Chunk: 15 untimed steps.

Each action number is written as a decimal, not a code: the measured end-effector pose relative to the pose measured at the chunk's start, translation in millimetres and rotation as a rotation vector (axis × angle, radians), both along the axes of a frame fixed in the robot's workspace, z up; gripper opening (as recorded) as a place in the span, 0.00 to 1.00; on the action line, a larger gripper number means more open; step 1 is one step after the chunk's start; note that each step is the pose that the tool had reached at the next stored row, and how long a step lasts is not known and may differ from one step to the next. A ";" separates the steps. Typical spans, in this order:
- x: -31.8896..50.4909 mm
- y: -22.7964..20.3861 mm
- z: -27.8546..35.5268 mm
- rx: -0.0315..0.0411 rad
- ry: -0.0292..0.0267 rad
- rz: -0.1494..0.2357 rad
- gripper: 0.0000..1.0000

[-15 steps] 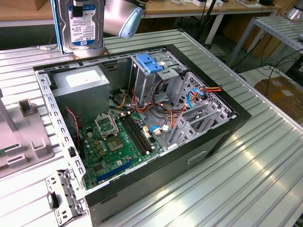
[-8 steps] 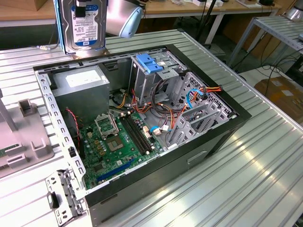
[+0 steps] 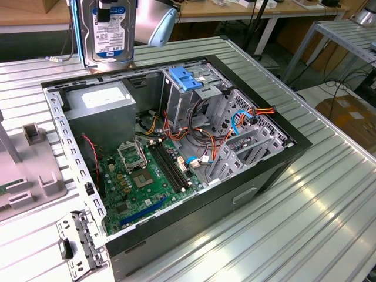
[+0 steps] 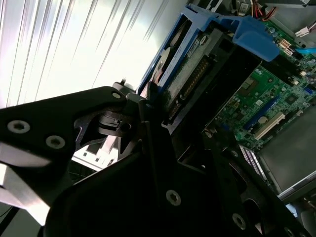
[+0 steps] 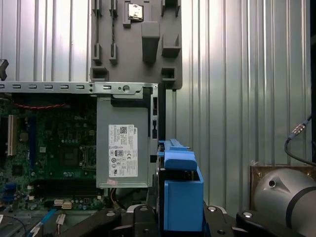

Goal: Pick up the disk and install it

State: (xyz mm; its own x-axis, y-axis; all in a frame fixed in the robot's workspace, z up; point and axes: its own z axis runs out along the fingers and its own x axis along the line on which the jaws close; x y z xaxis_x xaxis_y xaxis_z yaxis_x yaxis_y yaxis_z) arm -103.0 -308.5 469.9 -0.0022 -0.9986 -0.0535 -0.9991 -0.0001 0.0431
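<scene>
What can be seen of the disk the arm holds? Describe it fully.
The disk is a flat silver metal slab with a white-and-blue label and blue plastic side rails. It hangs upright, gripped at its upper end by the claw, in the air by the edge of the open computer case, seemingly touching nothing else.

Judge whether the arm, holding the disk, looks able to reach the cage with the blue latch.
Probably yes: the disk hangs raised by the lidless case, the cage stands uncovered on top, and the cables lie beside it, not over it.
</scene>
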 end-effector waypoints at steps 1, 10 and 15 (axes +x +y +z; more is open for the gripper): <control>0.5 -0.1 0.0 -0.0001 0.0000 0.000 0.36; 6.0 -1.5 -0.3 0.0000 0.0000 0.000 0.36; 8.7 -2.2 -0.4 -0.0001 0.0001 0.000 0.36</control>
State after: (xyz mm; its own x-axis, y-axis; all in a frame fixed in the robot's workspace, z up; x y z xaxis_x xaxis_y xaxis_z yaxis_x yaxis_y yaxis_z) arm -94.3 -310.7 469.5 -0.0022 -0.9986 -0.0534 -0.9991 -0.0001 0.0431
